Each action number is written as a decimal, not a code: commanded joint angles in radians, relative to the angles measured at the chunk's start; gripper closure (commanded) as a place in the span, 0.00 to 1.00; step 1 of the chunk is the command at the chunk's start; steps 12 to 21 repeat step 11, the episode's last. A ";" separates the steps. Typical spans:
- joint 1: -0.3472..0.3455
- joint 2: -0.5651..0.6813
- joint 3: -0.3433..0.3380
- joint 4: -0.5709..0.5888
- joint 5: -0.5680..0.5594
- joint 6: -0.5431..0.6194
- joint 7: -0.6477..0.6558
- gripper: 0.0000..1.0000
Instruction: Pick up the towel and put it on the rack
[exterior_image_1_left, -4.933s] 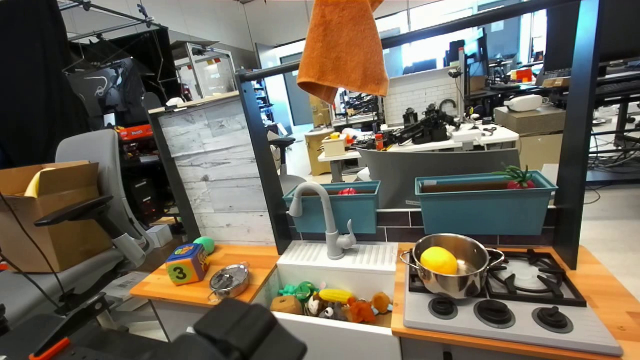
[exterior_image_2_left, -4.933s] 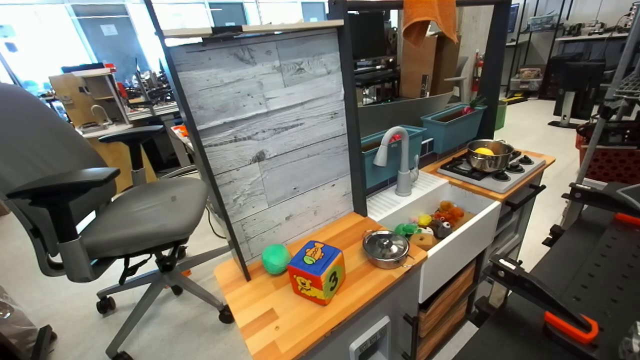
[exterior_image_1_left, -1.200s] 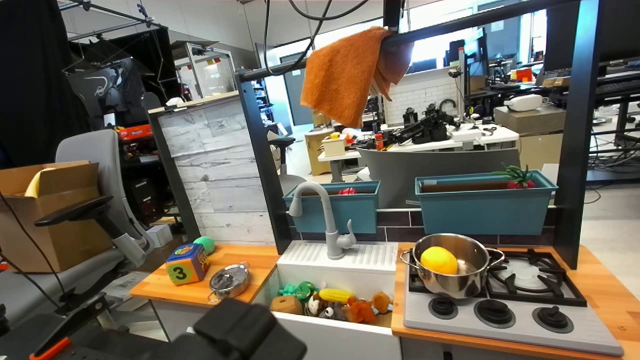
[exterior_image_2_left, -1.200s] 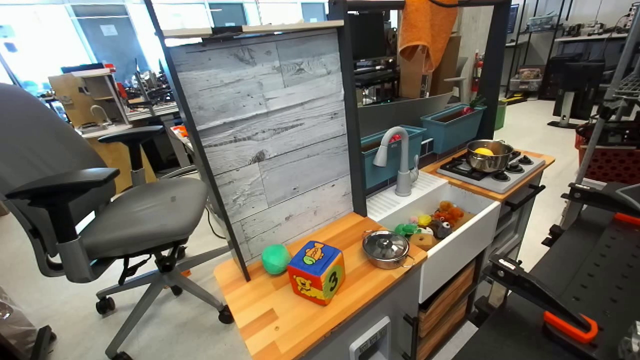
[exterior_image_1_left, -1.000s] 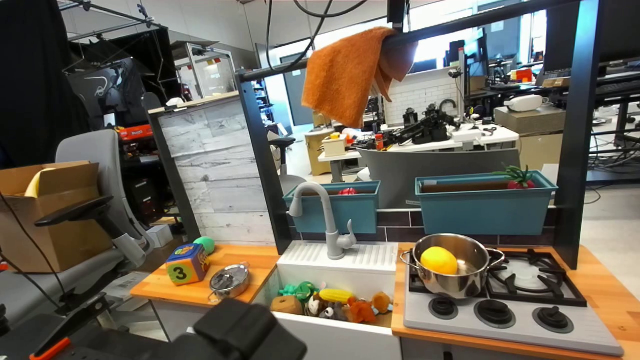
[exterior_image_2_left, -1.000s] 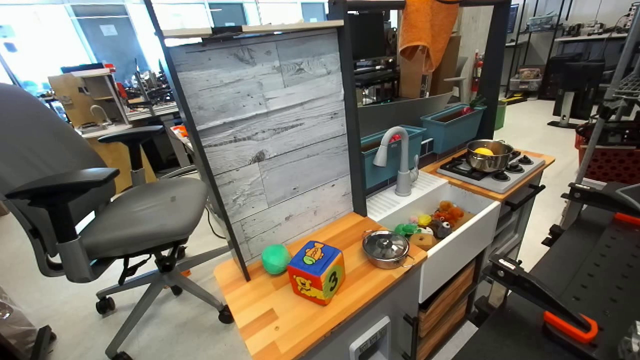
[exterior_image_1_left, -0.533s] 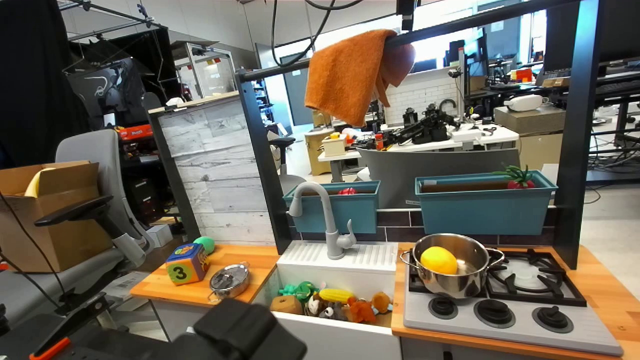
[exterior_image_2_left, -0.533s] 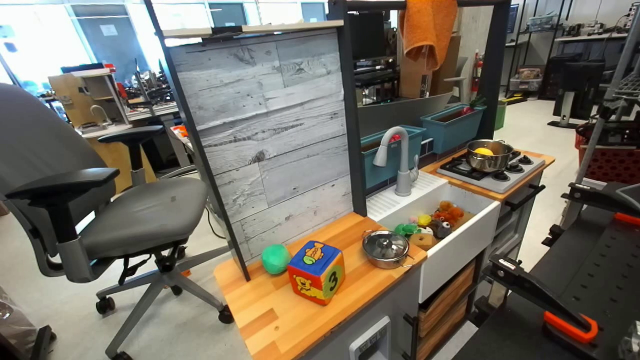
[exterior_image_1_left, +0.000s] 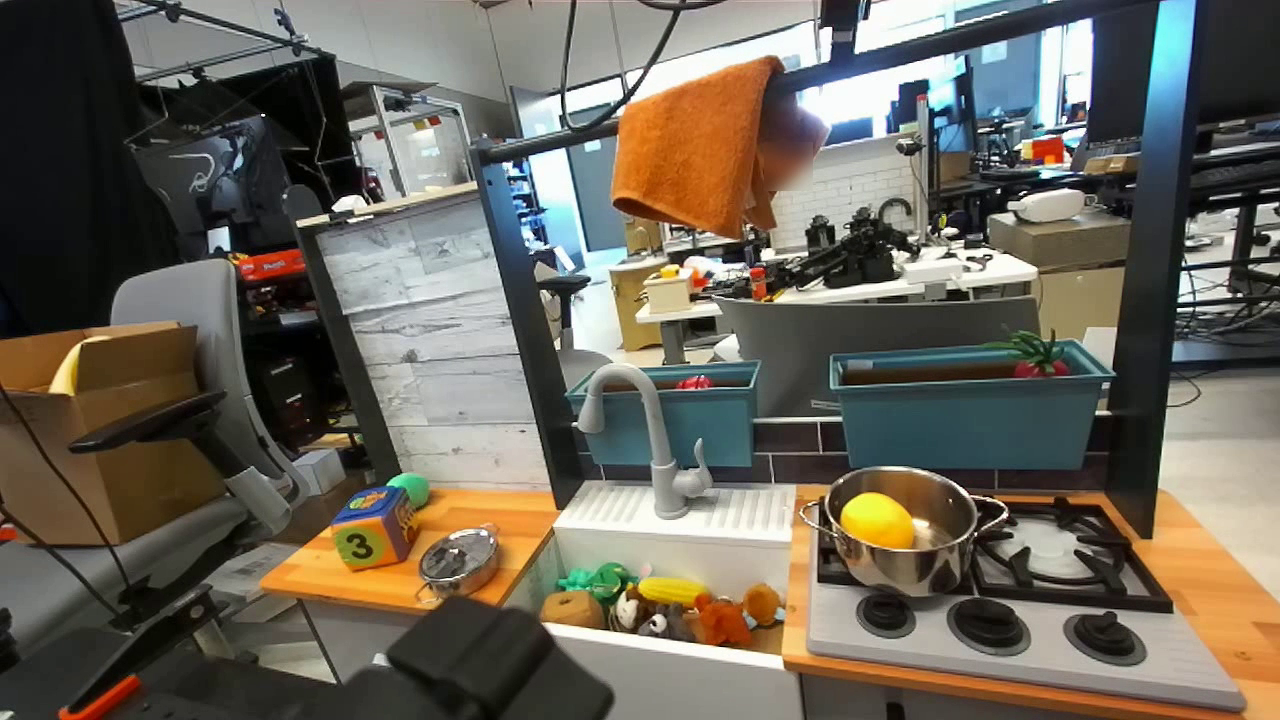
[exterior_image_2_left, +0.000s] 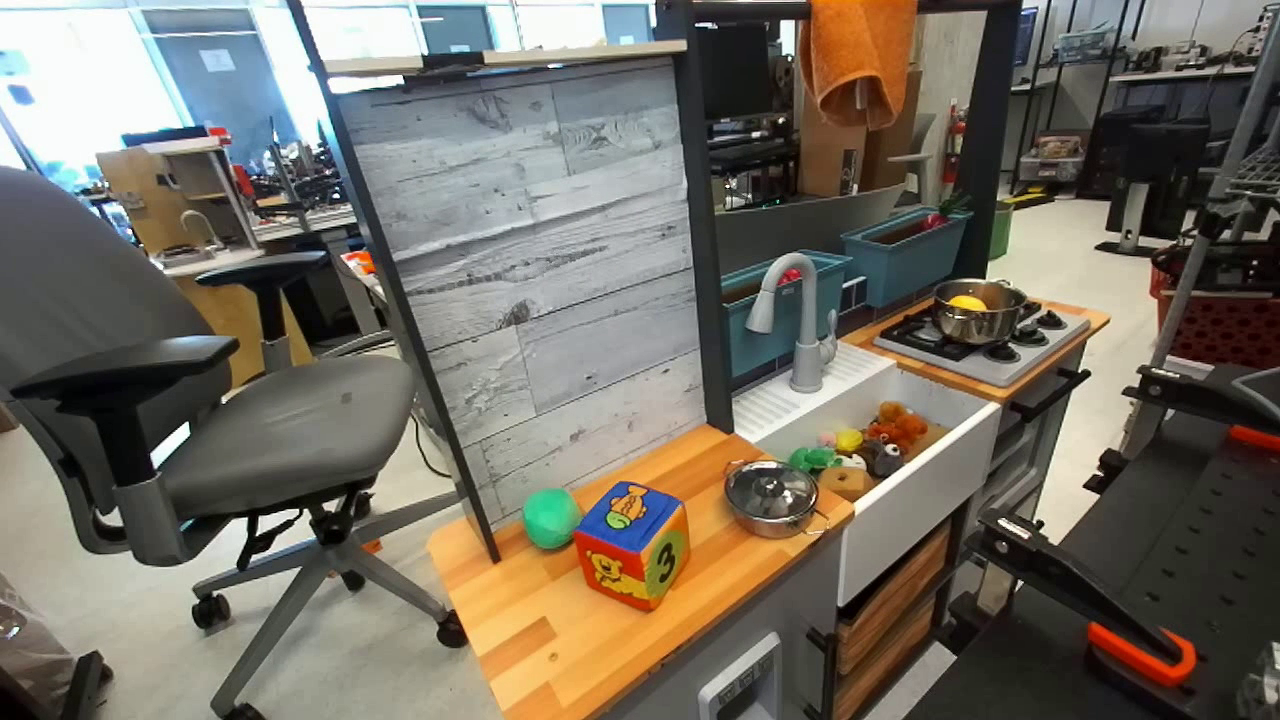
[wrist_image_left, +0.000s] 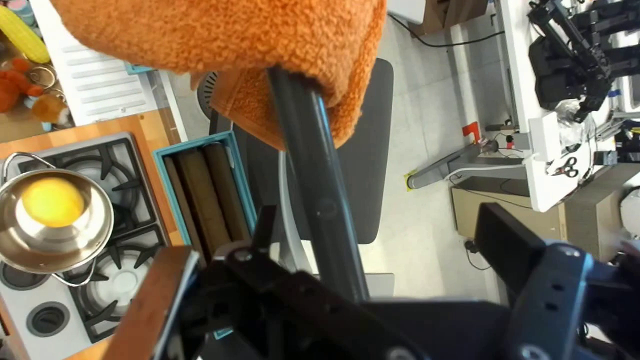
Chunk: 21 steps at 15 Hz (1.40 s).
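Above the dark rack bar (wrist_image_left: 324, 200), the gripper (wrist_image_left: 376, 222) points down toward 6 o'clock, its fingers (wrist_image_left: 507, 245) spread wide in the wrist view with the bar showing between them. At the gripper's 8 o'clock in an exterior view, the orange towel (exterior_image_1_left: 690, 150) hangs draped over that bar, clear of the fingers, both ends dropping toward 6, its long axis unclear.

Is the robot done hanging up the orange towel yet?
Nearly, it seems! The orange towel already hangs over the rack's dark bar. Nothing is in hand: the gripper is open, with no towel in it. Left, probably: moving the gripper away, since it's beside the bar.
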 joint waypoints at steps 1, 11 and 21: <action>-0.025 -0.035 0.047 -0.019 0.008 -0.068 -0.025 0.00; -0.027 -0.040 0.093 0.015 0.036 -0.291 -0.037 0.00; -0.027 -0.040 0.093 0.015 0.036 -0.291 -0.037 0.00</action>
